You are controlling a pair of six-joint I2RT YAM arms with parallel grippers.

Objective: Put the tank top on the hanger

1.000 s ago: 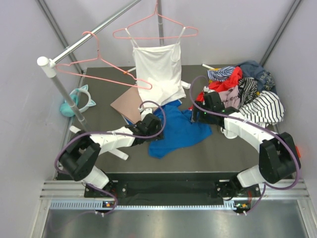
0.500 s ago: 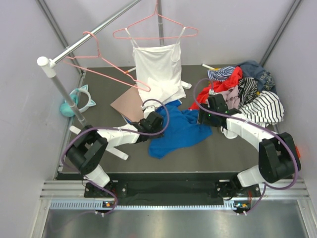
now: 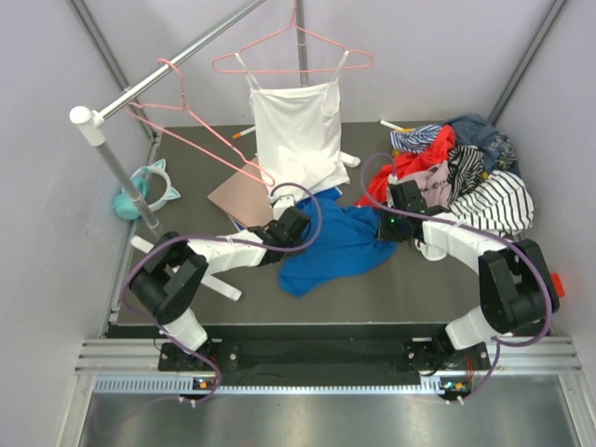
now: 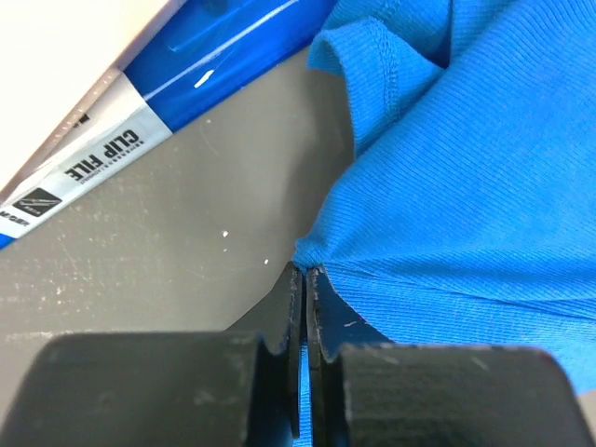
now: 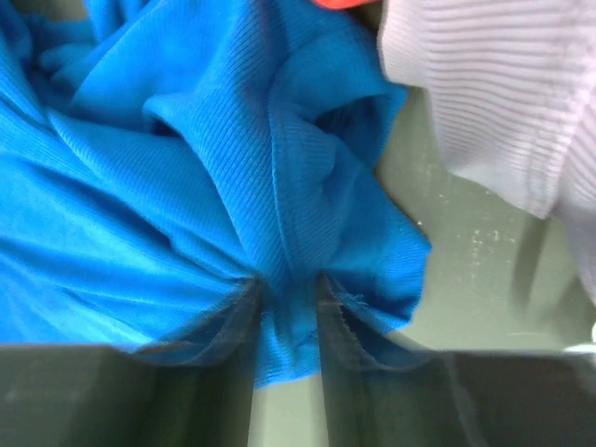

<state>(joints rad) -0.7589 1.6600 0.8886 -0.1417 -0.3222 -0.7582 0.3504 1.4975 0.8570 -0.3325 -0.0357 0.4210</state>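
Counter (image 3: 372, 289): dark, inside a pale-walled booth.
Top (image 3: 340, 242): crumpled at centre, between both hands.
Left hand (image 4: 302, 272): closed on its left edge.
Right hand (image 5: 287, 293): pinching its right folds.
Hanger (image 3: 200, 126): far left, hooked on rod (image 3: 130, 88).

Ribbed soft-knit cloth tank top (image 5: 186, 186), scuffed matt grey table (image 4: 168, 233), glossy blue plastic clip file (image 4: 233, 56).

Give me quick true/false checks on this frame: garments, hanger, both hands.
1. The tank top lies on the table. True.
2. The white camisole lies in the clothes pile. False: it hangs up at the back.
3. The right hand has a tank top fold between its fingers. True.
4. The left hand is wide open. False: shut, pinching the tank top's edge.
5. The empty pink hanger lies on the table. False: it hangs on the rail.
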